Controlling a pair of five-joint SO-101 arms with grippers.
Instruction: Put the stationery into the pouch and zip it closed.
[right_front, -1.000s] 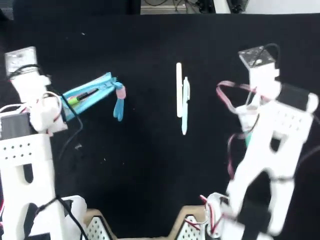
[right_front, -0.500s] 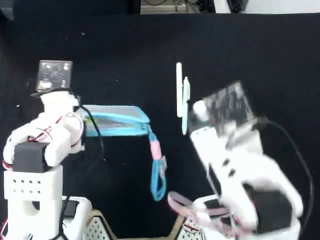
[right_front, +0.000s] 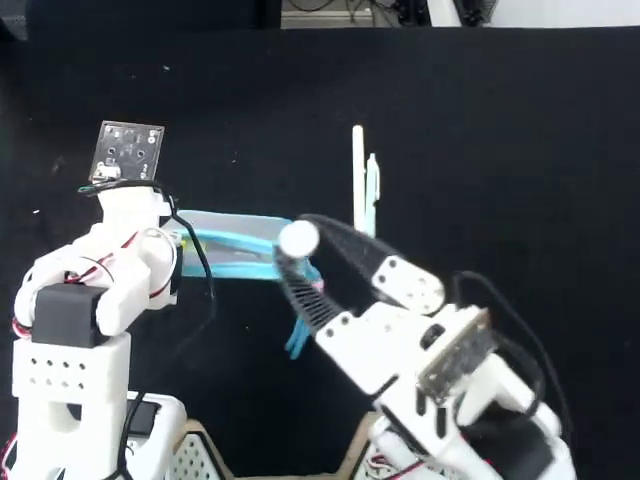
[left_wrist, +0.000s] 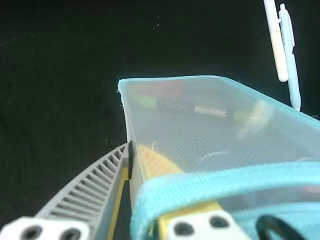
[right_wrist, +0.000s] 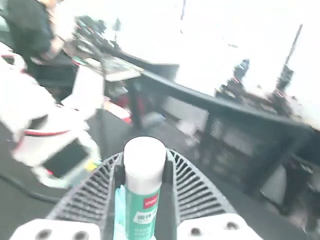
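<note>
- Nearest me, the right claw (right_front: 298, 262) is clenched on a glue stick (right_wrist: 143, 200), white cap leading, right at the near end of the pouch (right_front: 235, 245).
- The risk I see is the cap meeting the pouch's edge or mesh wall instead of its mouth. The stick would then shove the pouch sideways rather than slide in.
- I cannot tell from here how wide the mouth gapes, because the right arm covers that end from above.
- The pouch's blue strap (right_front: 300, 335) hangs loose just under the right claw. It could catch on a finger and drag the pouch as the arm pulls back.
- The left claw (right_front: 180, 243) is grasping the pouch's other end, holding it stretched out above the desk (right_front: 480, 130). A hard push from the stick could twist the thin fabric out of that pinch.
- A few items already show through the mesh, so the stick may jam against them.
- Farther off, a white pen (right_front: 358, 180) and a pale blue pen (right_front: 371, 200) lie side by side on the desk, not yet packed. They lie close beyond the right arm, and a wide swing could roll them away.
</note>
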